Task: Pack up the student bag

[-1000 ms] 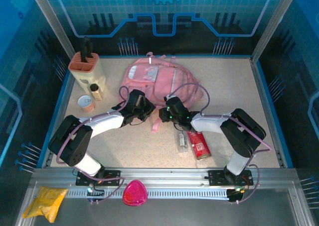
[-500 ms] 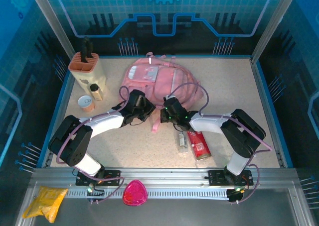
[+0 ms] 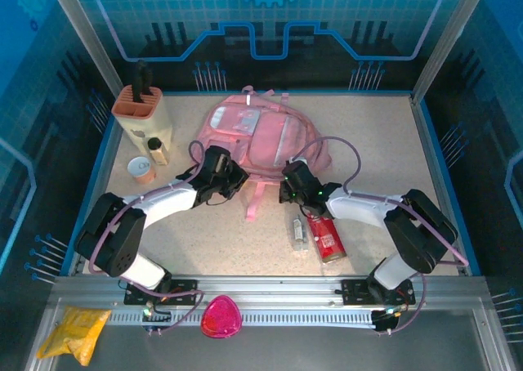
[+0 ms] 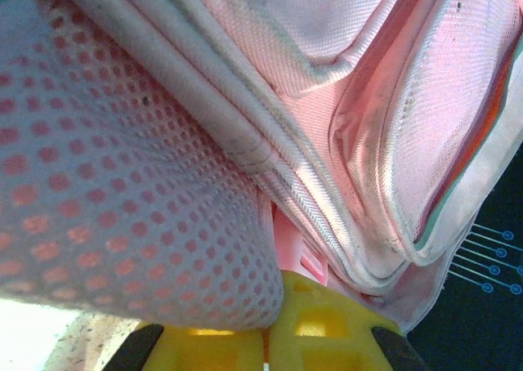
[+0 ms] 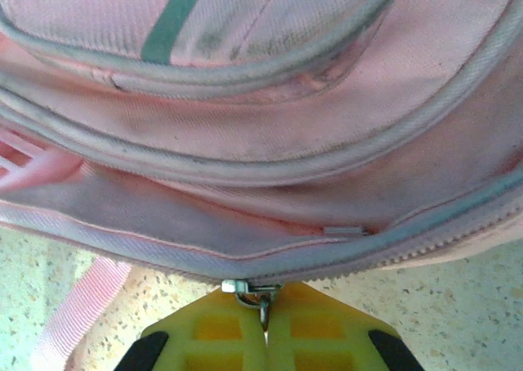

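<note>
Bag [image 3: 263, 134] flat on table [image 3: 384, 142], far-centre. Your left gripper [image 3: 226, 177] is pinched on bag's near-left edge. Your right gripper [image 3: 292, 185] is closed on zip pull [image 5: 260, 299] at near-right hem, jaws together.

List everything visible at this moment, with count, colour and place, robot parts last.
table: one, speckled beige, blue-edged
backpack: one, pink, back centre of table
holder: one, beige with orange top, back left, dark items standing in it
small bottle: one, brown, in front of holder
round item: one, orange and white, nearer than the bottle
clear packet: one, see-through, front right
red packet: one, beside clear packet
pink item: one, on front rail
yellow bag: one, near left, off table
zipper pull: one, metal, backpack edge
left pincer: yellow, shut on backpack
right pincer: yellow, shut on zipper pull
</note>
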